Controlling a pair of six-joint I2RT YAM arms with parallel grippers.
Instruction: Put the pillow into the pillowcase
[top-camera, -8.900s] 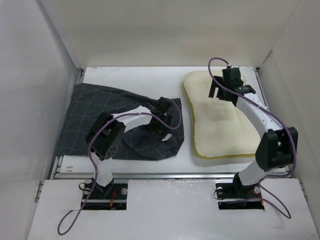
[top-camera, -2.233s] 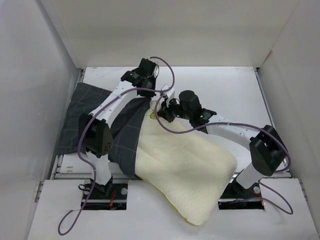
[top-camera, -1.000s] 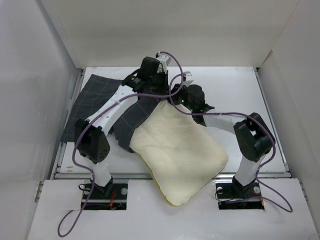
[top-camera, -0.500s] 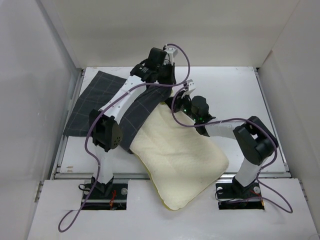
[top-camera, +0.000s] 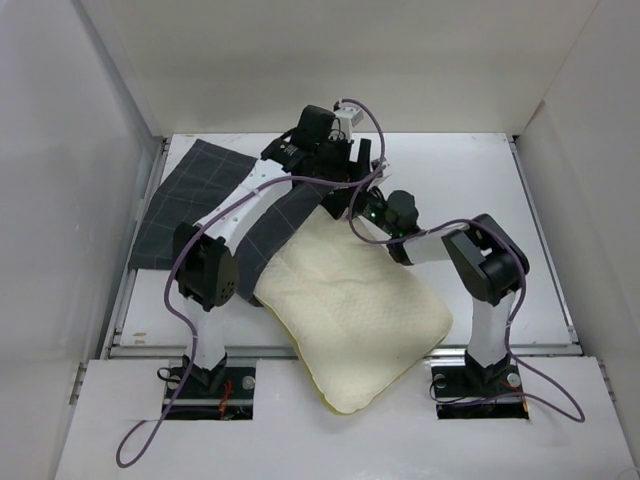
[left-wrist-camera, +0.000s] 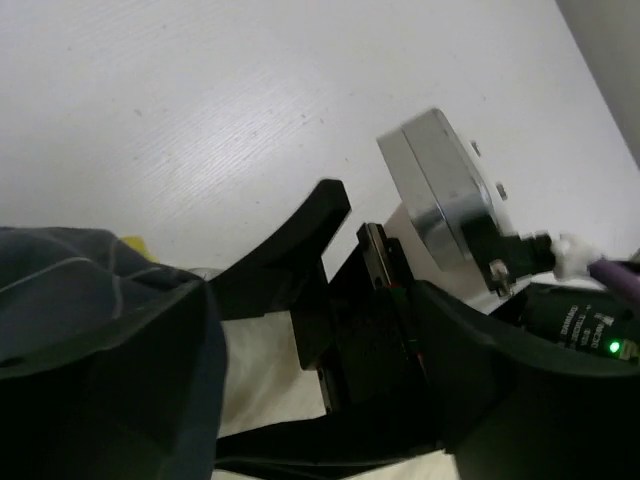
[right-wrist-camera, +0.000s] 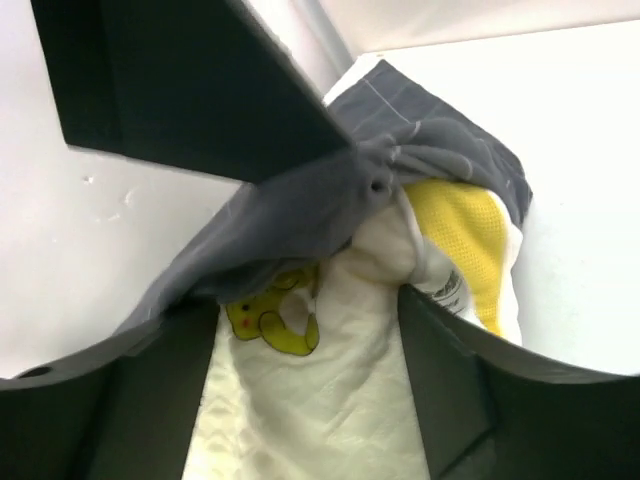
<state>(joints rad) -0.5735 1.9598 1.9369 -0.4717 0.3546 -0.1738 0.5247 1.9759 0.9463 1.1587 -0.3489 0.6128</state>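
Pillow (top-camera: 350, 320) lies diagonally mid-table, its far corner further inside the pillowcase (top-camera: 190, 195) mouth than a second ago.
Left gripper (top-camera: 352, 168) and right gripper (right-wrist-camera: 305, 310) now both spread wide at that corner, clamping nothing.

One cream pillow (top-camera: 350, 310) and one checked dark pillowcase (top-camera: 190, 195) are lying on one white table (top-camera: 470, 170). Two robot arms, the left arm (top-camera: 245, 210) and the right arm (top-camera: 485, 265), are reaching over them, trailing two purple cables (top-camera: 119, 452).

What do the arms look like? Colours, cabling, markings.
Both match: left arm and right arm have white links, black boxy joint housings and looping purple cables. The right wrist housing carries a green light and small white print. Dark tool fingers.
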